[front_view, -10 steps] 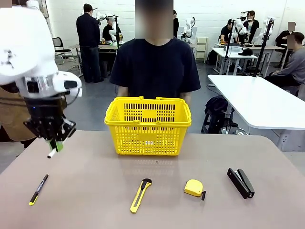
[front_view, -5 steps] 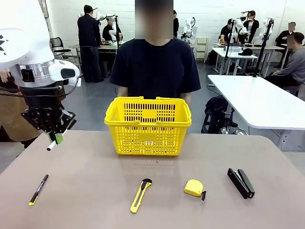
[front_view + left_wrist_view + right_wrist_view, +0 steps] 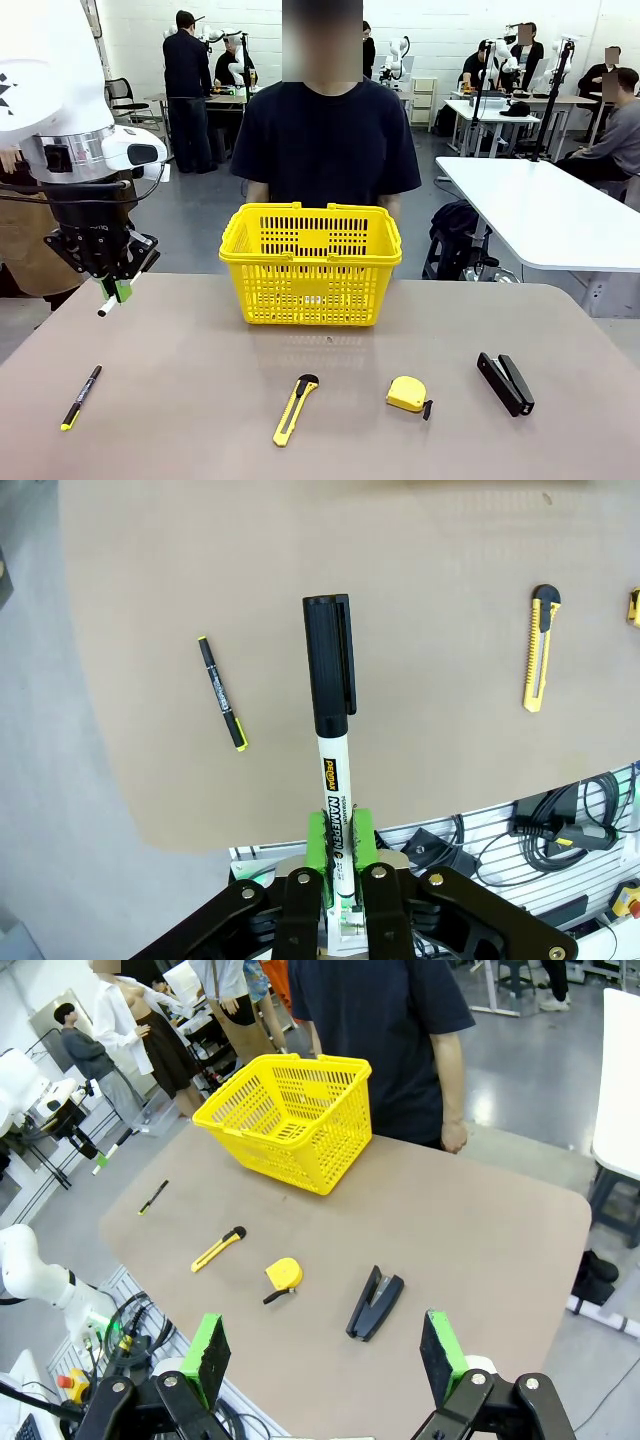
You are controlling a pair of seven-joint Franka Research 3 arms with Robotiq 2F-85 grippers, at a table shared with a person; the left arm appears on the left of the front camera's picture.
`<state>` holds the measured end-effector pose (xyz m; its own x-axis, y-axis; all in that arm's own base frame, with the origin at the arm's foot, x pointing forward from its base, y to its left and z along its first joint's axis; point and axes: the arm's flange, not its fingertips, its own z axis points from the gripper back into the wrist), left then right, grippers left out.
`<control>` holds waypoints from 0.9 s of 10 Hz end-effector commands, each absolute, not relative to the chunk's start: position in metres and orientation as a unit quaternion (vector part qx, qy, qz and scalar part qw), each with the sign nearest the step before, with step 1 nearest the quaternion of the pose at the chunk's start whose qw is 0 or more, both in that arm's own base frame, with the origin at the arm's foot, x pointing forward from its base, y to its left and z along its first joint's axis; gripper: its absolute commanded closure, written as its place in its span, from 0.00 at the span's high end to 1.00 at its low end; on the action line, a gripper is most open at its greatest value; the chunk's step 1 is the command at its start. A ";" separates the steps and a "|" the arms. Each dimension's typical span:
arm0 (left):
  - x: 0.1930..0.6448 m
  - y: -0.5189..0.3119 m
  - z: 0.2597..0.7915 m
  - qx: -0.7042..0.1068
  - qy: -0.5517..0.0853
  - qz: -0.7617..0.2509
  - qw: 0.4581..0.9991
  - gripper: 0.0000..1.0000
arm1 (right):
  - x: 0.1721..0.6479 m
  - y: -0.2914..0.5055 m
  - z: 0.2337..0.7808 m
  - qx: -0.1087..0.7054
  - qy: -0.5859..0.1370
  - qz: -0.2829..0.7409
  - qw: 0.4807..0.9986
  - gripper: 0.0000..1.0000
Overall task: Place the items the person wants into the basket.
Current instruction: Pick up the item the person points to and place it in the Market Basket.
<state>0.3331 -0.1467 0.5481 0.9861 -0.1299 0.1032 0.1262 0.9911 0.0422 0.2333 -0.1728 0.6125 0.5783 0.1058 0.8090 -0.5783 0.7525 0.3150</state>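
The white-barrelled marker [image 3: 106, 311] [image 3: 330, 680] is pinched between the green pads of your left hand [image 3: 120, 290] [image 3: 340, 845], lifted off the brown tabletop [image 3: 200, 420] above its near left part. The pads press on the white barrel close to its uncapped end. In the left wrist view the long axis runs straight up the picture, black cap farthest from the pads. In the front view the marker is tilted, its white end poking out low on the left side of the pads; the cap is hard to pick out against the black fingers.

The thin black pen with yellow tip [image 3: 81, 397] [image 3: 221, 692] lies on the tabletop, farther from your side than the marker. The yellow basket [image 3: 310, 270] [image 3: 290, 1110] stands upright at the far middle, well apart from the marker. The person in the navy T-shirt [image 3: 330, 140] stands just behind it.

Along the near edge, from left to right, lie the utility knife [image 3: 294, 409] [image 3: 218, 1249], the tape measure [image 3: 407, 394] [image 3: 283, 1274] and the stapler [image 3: 505, 383] [image 3: 375, 1303].

Your right hand [image 3: 325, 1355] hangs above the table's near right side, its pads spread wide and holding nothing.

The room beyond is a workroom with white tables, a grey floor and seated people.
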 end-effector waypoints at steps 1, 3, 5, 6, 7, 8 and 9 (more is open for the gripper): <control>0.334 -0.147 0.549 0.017 -0.056 -0.065 0.996 0.00 | 0.234 -0.173 0.611 0.290 -0.414 0.210 0.837 1.00; 0.334 -0.147 0.549 0.017 -0.056 -0.065 0.996 0.00 | 0.234 -0.173 0.611 0.290 -0.414 0.210 0.837 1.00; 0.334 -0.147 0.549 0.017 -0.056 -0.065 0.996 0.00 | 0.234 -0.173 0.611 0.290 -0.414 0.210 0.837 1.00; 0.333 -0.147 0.548 0.018 -0.053 -0.064 0.996 0.11 | 0.234 -0.173 0.611 0.290 -0.414 0.210 0.837 1.00; 0.347 -0.162 0.567 0.012 -0.061 -0.147 0.987 0.11 | 0.234 -0.173 0.611 0.290 -0.414 0.210 0.837 1.00; 0.363 -0.179 0.584 0.015 -0.074 -0.200 0.977 0.11 | 0.234 -0.173 0.611 0.290 -0.414 0.210 0.837 1.00; 0.379 -0.194 0.599 0.008 -0.083 -0.240 0.967 0.11 | 0.234 -0.173 0.611 0.290 -0.414 0.210 0.837 1.00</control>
